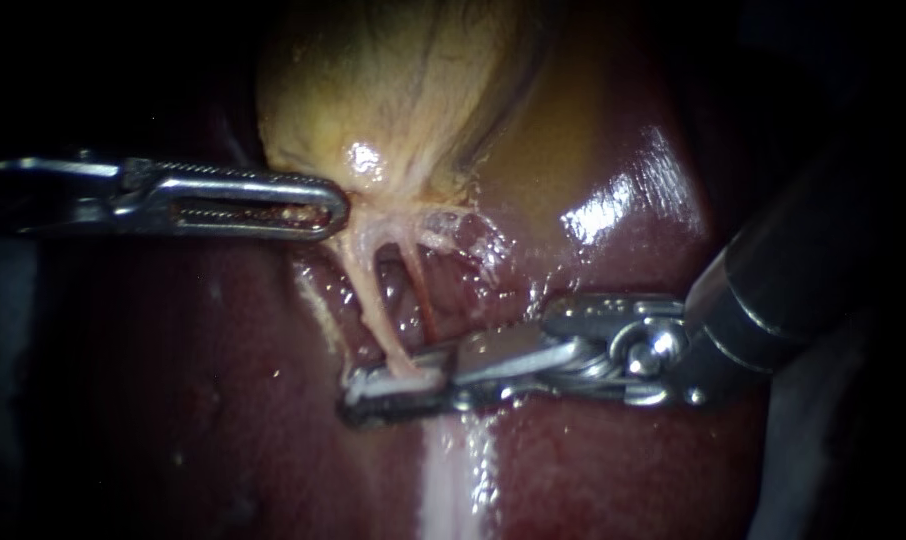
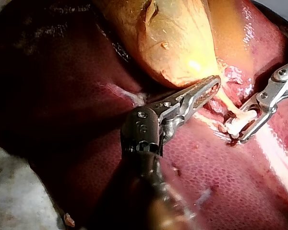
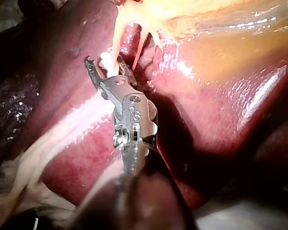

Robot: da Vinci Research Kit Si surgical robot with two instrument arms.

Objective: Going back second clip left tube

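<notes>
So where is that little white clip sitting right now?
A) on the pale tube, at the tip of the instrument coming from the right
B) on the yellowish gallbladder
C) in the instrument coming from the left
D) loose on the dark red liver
A: the clip lies across the lower end of the left tube, at the tip of the right instrument, well below the gallbladder.

Endoscope: close over the tissue, facing the gallbladder (image 1: pixel 403 90), liver (image 1: pixel 593 470) around it. Left wrist camera: behind and above the left instrument (image 2: pixel 215 85), looking along its shaft, near. Right wrist camera: set likewise behind the right instrument (image 3: pixel 107 65), very near. All three share the tubes (image 1: pixel 373 298) under the gallbladder.
</notes>
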